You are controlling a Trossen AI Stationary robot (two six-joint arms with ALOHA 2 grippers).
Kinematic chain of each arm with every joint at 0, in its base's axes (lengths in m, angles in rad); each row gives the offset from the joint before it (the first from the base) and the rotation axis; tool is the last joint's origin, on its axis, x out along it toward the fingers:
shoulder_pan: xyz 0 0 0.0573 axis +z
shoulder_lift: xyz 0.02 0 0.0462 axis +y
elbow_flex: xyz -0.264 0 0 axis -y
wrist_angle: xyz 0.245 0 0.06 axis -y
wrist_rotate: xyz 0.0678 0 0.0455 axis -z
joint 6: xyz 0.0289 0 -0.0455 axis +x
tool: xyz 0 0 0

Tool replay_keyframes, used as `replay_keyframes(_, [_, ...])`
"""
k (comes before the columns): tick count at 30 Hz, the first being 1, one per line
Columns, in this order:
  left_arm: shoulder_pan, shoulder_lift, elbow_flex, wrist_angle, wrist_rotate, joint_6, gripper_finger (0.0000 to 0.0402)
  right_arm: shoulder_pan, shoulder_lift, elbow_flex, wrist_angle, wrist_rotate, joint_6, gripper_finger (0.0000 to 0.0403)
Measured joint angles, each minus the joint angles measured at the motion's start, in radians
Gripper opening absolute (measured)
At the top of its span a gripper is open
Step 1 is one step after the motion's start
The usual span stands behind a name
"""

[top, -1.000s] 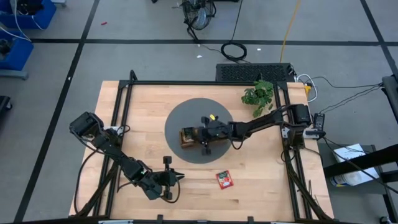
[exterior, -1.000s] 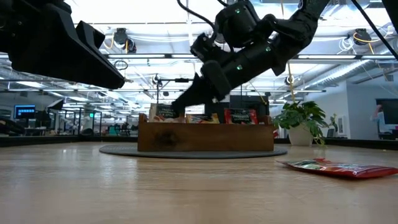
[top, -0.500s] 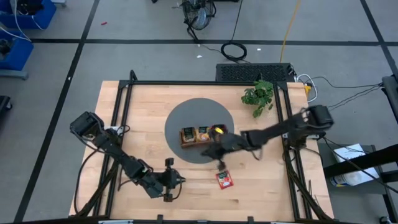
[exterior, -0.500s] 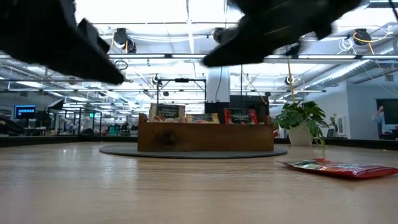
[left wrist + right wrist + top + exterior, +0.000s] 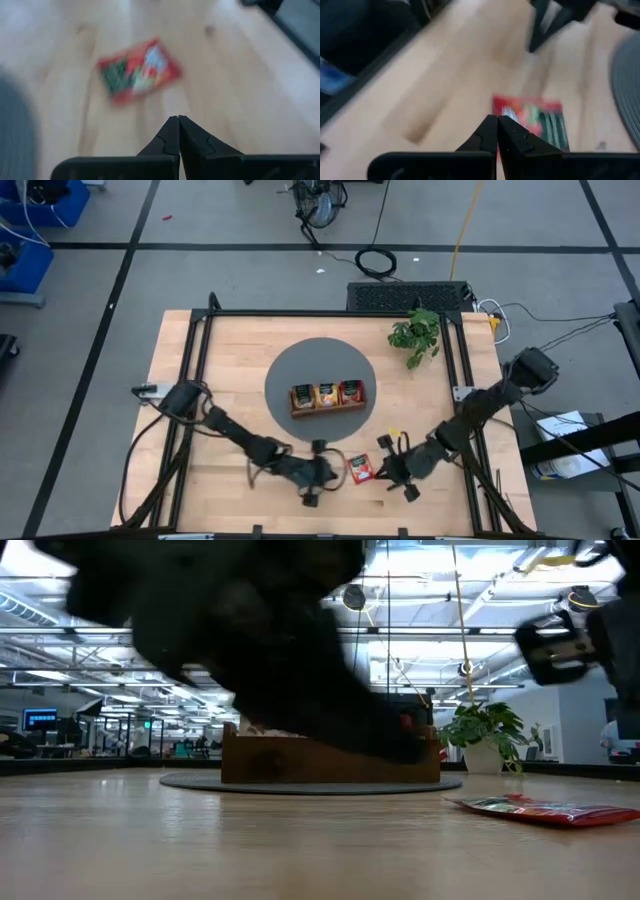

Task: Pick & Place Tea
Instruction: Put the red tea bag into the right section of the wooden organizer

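I see red tea sachet (image 5: 361,469) flat on table (image 5: 230,370), between left gripper (image 5: 328,471) and right gripper (image 5: 386,472). Both pinched shut, holding nothing. Both just beside it, right gripper closer. Tray (image 5: 327,411) sits farther back on mat (image 5: 285,375).

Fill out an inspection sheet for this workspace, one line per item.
Surface: wooden table with a round grey mat.
Job's things: red tea sachet flat on the bare wood; wooden tray on the mat holds more sachets in three compartments.
Clutter: green plant at the far right.
Grippers: left gripper and right gripper shut, empty, on either side of the sachet.
Cables: coiled black cable and yellow cable on the floor.
Surroundings: grey floor, open hall beyond.
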Motion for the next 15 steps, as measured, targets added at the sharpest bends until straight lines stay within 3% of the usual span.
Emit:
replay_keyframes(7, [0.069, 0.077, 0.224, -0.255, 0.149, 0.032, 0.0006, 0.097, 0.042, -0.021, -0.097, 0.286, 0.234, 0.0])
replay_keyframes(15, [0.099, 0.109, 0.28, -0.323, 0.207, -0.014, 0.0006, 0.076, 0.035, -0.114, -0.055, 0.249, 0.517, 0.0003])
